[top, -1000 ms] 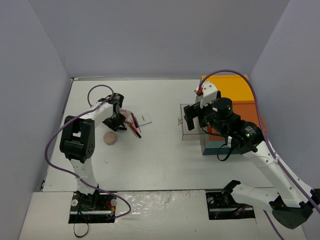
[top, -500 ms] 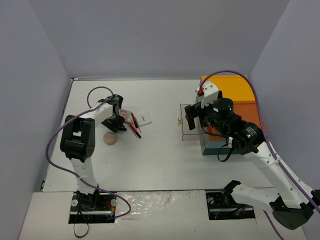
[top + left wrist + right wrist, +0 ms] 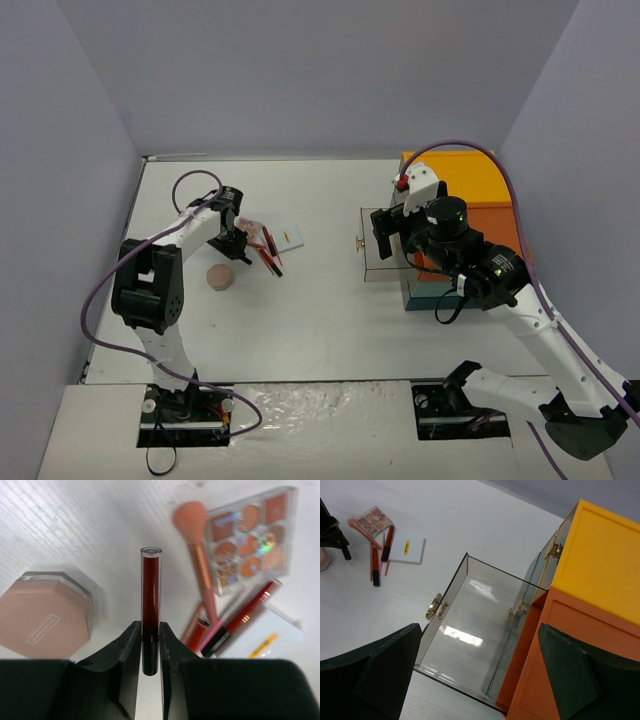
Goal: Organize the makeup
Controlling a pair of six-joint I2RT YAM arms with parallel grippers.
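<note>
L tool (image 3: pixel 150 640) is clamped on a dark red tube (image 3: pixel 150 595), fingers pinching its lower end, clear end pointing up toward the wrist cam. Can't tell if the tube touches the bench (image 3: pixel 320 300). It sits over the gap btwn the peach compact (image 3: pixel 45 625), on the cam's left, and the rest of the makeup on the right.

That cluster: palette (image 3: pixel 250 535) w/ pink and bronze pans, a brush (image 3: pixel 197 555) lying across its near corner, red pencils (image 3: pixel 245 615) fanned beside the brush handle, and a white card (image 3: pixel 277 635) partly under the pencils.

Vs 1 s ago: L arm's elbow has swung out to the left and the tool has edged slightly toward the far side of the bench. Compact, palette, pencils and card lie where they did.

R tool (image 3: pixel 479 640) is spread wide w/ nothing btwn the fingers, above the clear drawer (image 3: pixel 470 630), which stands against the orange/yellow box (image 3: pixel 605 555). R arm has barely shifted. Drawer interior looks bare.
</note>
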